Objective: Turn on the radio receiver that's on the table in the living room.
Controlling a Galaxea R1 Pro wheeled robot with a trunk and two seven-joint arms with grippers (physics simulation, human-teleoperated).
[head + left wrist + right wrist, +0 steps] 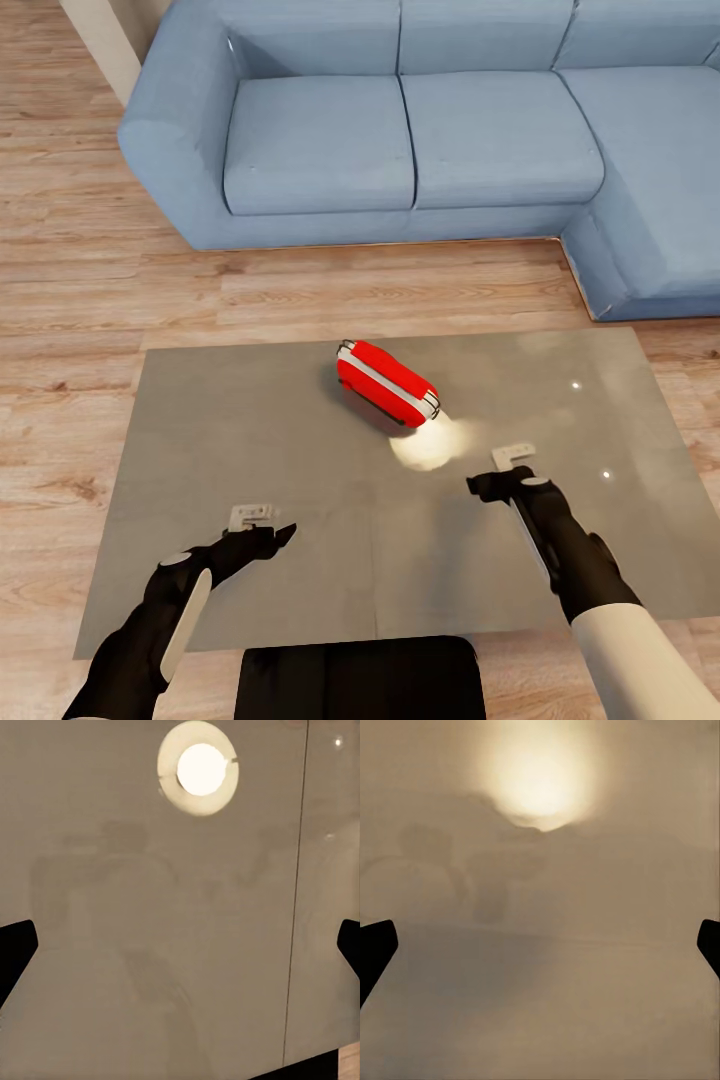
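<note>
- radio receiver [387, 381] lying on its side on the desk [250, 420], toward the far edge, near centre, white band facing up
- left end effector [258, 530] over the near-left part of the desk, fingers [15, 949] apart, holding nothing
- right end effector [505, 472] just near-right of the radio, not touching, fingers [375, 949] apart
- bright lamp glare [432, 443] on the desk between radio and right end effector
- blue sofa [400, 120] beyond the desk, on wooden floor [70, 260]
</note>
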